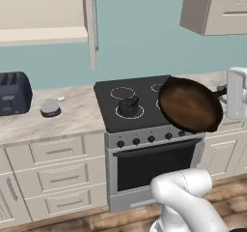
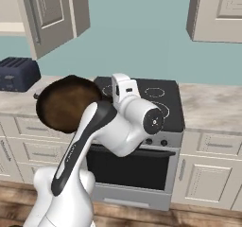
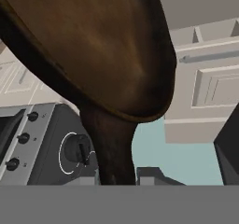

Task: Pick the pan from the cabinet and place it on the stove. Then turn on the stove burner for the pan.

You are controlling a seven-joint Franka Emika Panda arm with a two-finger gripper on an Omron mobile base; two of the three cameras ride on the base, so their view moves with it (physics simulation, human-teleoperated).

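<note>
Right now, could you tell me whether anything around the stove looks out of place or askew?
Yes. The pan is tipped steeply on edge in mid-air in front of the stove, its brown inside facing the left base camera rather than lying flat. A black kettle already sits on the front left burner ring. The wall cabinet door stands open.

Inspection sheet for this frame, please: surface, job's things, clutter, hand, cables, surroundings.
Surface: stove black glass, white rings; beige counter alongside.
Job's things: pan held tilted in the air in front of the stove; cabinet door open.
Clutter: kettle on a front burner; toaster; small round grey object.
Hand: shut on the pan's handle.
Cables: nothing seen.
Surroundings: teal wall, drawers, oven door.
</note>
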